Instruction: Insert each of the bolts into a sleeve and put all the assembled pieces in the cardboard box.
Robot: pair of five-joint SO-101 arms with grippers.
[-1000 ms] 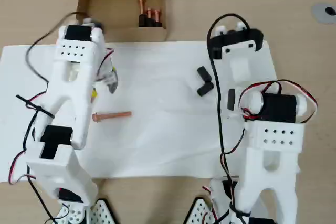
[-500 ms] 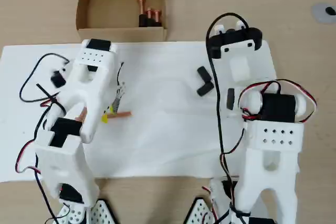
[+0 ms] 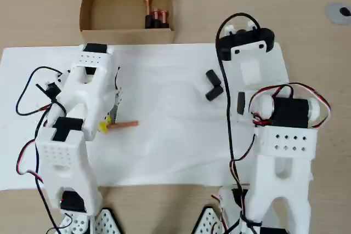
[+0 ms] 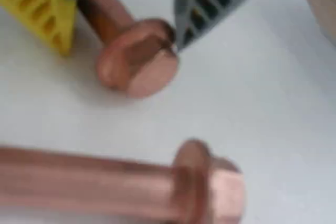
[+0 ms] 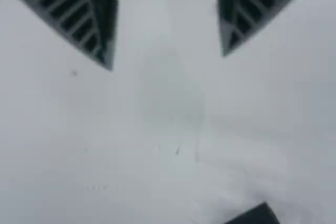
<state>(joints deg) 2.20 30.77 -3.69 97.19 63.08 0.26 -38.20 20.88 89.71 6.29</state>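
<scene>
Left gripper [image 4: 122, 48] hangs low over the white sheet [image 3: 164, 141], its yellow and grey fingers [image 4: 42, 3] apart either side of the shaft of a copper bolt [image 4: 137, 62] without pinching it. We read this as the line-up for a pick, so the bolt can go to the black sleeves [image 3: 214, 85] near the right gripper [image 5: 165, 60], which waits spread over bare sheet. Since a second ago the left arm has swung back from beside the cardboard box [image 3: 86, 9] onto the bolt; the right arm has not budged.
</scene>
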